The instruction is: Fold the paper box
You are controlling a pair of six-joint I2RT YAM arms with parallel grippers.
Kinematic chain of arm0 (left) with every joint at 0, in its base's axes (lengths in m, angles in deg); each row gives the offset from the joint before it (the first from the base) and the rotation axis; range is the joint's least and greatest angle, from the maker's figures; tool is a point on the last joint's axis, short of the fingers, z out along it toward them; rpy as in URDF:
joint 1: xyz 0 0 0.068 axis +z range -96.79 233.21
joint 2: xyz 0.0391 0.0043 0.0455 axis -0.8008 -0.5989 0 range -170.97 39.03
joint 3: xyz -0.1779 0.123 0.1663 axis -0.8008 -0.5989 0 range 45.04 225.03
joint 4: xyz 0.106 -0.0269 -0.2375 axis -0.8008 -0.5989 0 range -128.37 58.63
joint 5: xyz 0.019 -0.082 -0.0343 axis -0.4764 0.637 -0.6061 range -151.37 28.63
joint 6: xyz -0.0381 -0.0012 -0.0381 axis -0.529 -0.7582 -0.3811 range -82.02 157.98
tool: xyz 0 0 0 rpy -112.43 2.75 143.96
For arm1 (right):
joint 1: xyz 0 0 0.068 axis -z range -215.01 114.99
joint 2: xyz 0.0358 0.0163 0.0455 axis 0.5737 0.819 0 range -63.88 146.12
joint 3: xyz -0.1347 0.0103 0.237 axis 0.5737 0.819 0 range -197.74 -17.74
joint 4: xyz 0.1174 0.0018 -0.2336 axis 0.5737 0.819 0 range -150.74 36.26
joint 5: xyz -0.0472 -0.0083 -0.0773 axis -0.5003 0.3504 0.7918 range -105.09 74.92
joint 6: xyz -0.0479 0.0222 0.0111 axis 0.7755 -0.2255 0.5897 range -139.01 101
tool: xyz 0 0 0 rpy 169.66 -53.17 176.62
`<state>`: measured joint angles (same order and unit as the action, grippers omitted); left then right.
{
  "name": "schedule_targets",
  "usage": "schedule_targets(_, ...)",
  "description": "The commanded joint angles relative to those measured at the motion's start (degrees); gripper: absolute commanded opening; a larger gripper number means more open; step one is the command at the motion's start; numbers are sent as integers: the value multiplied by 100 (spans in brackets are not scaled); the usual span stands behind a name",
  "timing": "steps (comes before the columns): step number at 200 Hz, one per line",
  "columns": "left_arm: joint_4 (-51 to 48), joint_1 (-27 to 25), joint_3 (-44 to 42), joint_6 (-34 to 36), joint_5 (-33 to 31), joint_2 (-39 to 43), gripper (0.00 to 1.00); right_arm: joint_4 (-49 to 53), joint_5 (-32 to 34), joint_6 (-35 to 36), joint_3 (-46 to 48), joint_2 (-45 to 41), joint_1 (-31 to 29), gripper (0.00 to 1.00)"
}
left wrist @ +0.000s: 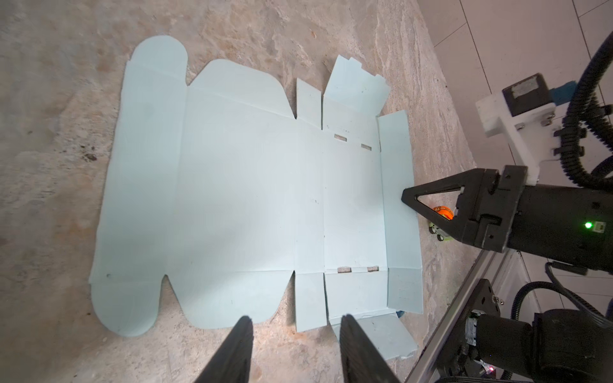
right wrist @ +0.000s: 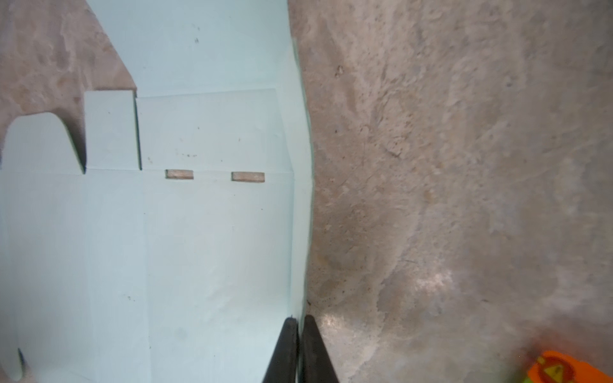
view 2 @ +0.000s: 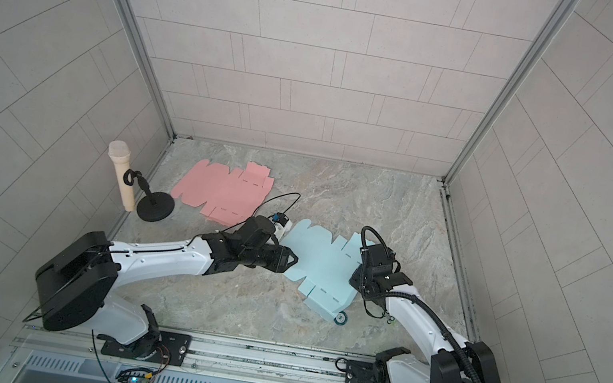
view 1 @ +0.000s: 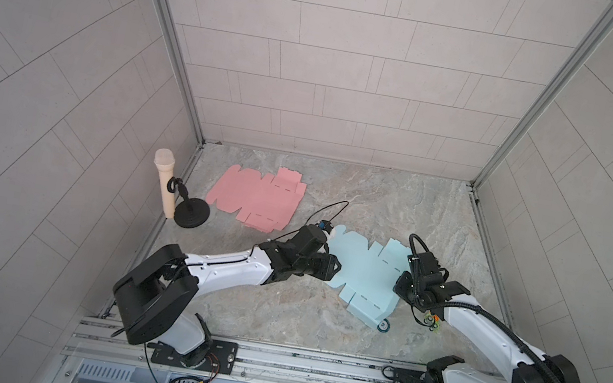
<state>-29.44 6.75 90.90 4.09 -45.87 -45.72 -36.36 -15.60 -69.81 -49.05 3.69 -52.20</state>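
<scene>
Pinching sheet [right wrist: 199,248] edge, apparently: right gripper [right wrist: 300,319] low

Cream microphone [view 1: 165,188] clipped to black round-based stand [view 1: 191,215] (far-left corner), pink flat cutout [view 1: 257,201], marbled tabletop [view 1: 379,200].

Grey tiled walls [view 1: 339,59], marbled floor [view 1: 379,196]

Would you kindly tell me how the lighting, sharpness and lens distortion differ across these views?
In both top views: even light, but the wide lens stretches the wall tiles. Left wrist view: sharp, the blue sheet brightest at its middle. Right wrist view: softer, pale glare patches on the table, the orange thing in the corner blurred.
</scene>
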Motion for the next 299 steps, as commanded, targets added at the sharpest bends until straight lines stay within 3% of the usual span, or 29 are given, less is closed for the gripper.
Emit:
schedule_targets(1,60,159,61,164,161,-100,47,420,257,371,-187,229,27,12)
schedule_targets(56,226,235,-71,122,268,-162,47,-62,-180,500,-311,630,57,24)
schedule_targets(123,272,348,-35,114,332,-488,47,-450,-332,543,-86,611,56,19)
schedule_targets(167,-132,641,367,522,234,-936,47,-408,-390,799,-233,643,58,14)
schedule_targets(214,-474,761,678,787,66,-1482,47,-488,-678,1029,-383,991,57,18)
schedule_targets(299,-346,761,344,624,-9,-1503,46,-828,-852,882,-453,1006,93,23)
